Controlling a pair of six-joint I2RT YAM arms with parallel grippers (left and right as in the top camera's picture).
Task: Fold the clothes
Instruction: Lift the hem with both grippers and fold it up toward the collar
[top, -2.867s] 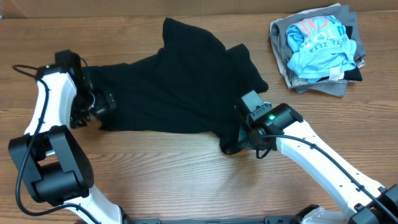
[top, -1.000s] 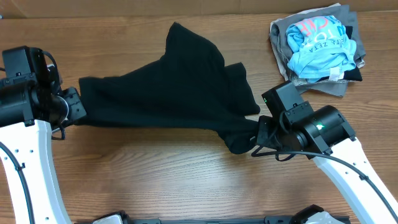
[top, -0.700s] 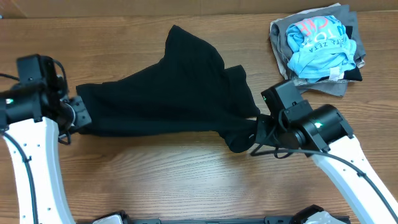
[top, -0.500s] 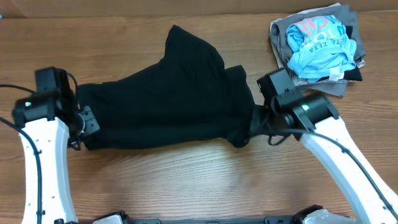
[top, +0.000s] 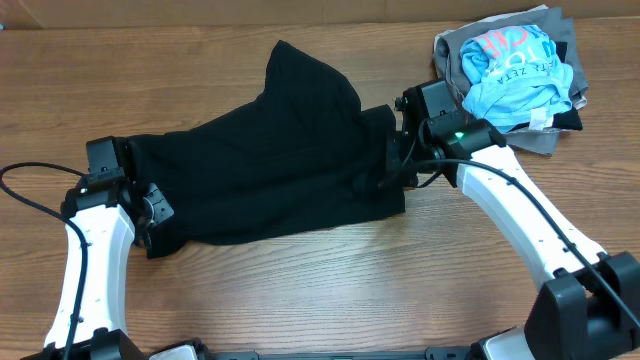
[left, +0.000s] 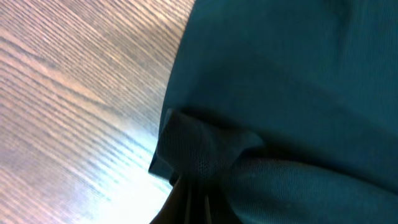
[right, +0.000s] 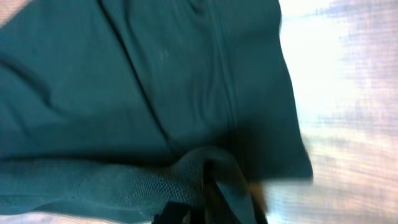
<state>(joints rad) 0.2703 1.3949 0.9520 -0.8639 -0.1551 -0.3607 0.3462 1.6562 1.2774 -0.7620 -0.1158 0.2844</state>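
In the overhead view we see bright, even light from above: the wooden table (top: 300, 290) is sharp throughout, shadows under the black shirt (top: 280, 150) are short and soft, and the dark fabric swallows most of its folds. In the left wrist view we note a white glare patch on the wood beside the cloth, which renders teal — the right wrist view is soft with blur, its right edge washed out to near white.
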